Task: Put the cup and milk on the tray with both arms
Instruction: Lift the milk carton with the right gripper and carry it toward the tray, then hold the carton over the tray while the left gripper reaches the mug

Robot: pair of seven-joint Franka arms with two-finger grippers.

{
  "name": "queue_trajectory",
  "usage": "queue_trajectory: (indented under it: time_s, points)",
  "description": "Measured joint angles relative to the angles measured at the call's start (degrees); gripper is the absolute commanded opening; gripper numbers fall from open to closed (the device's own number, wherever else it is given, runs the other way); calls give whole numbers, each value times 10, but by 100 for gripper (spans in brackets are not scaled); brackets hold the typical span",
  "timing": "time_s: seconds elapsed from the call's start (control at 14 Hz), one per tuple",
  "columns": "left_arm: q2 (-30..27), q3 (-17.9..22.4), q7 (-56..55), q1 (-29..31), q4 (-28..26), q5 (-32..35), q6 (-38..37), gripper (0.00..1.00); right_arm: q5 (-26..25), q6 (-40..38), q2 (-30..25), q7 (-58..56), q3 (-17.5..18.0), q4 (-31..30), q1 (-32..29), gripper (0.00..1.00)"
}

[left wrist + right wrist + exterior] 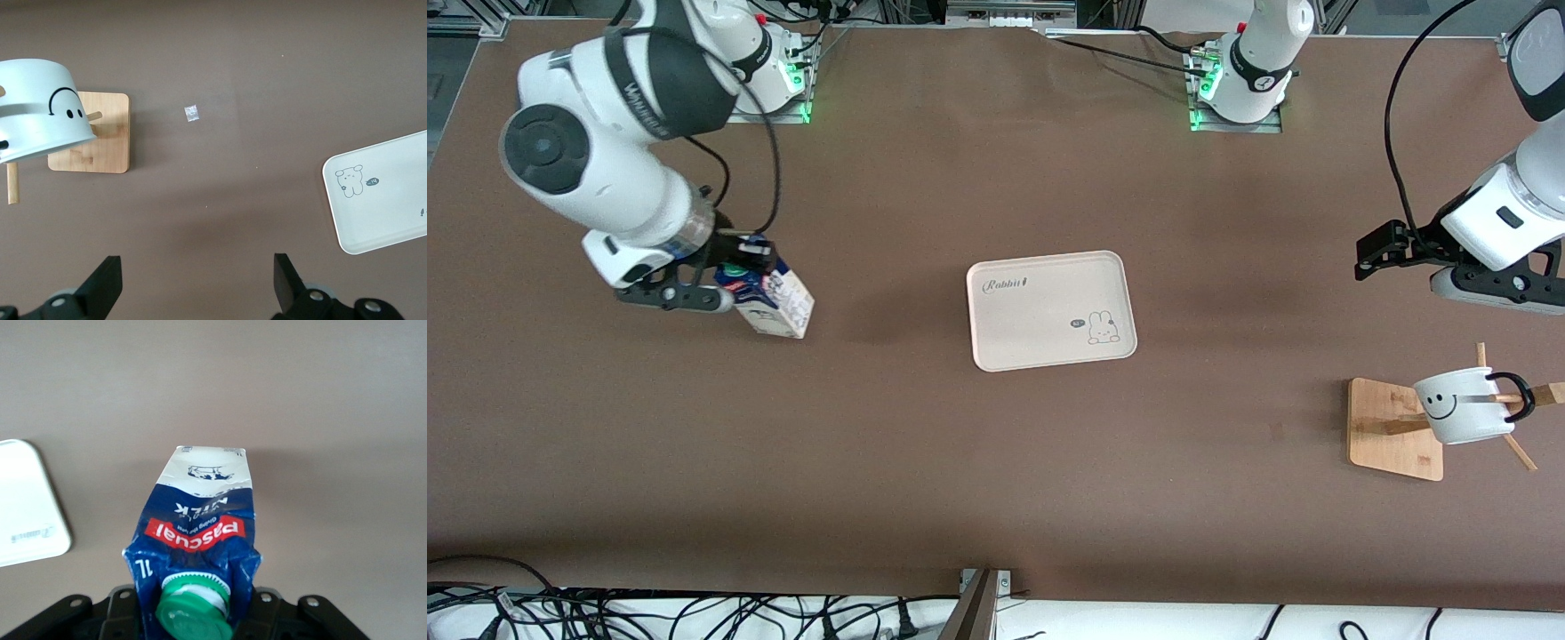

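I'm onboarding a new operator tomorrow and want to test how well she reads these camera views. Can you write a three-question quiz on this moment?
1. True or false: the milk carton already stands on the tray.
2. Multiple choice: the smiley mug is
A) on the tray
B) hanging on a wooden stand
C) in the left end effector
3. Fill in: the right end effector is shut on the ____.

Key:
1. False; it is toward the right arm's end of the table, apart from the tray.
2. B; the left end effector is open, with nothing in it.
3. milk carton, gripped near its green cap.
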Motion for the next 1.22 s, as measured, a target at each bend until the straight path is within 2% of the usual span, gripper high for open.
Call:
queue_trajectory:
  time_s: [0.43,0.65,1.22]
  points:
    - [1,1,-5,1,1,0,0,100,0,0,61,82,0,80,111,47]
    - [9,0,-5,0,15,-6,-7,100,0,0,97,89,0,117,143,47]
    - [32,2,-8,1,30,-77,-20,100,0,2,166,118,-1,196,204,48]
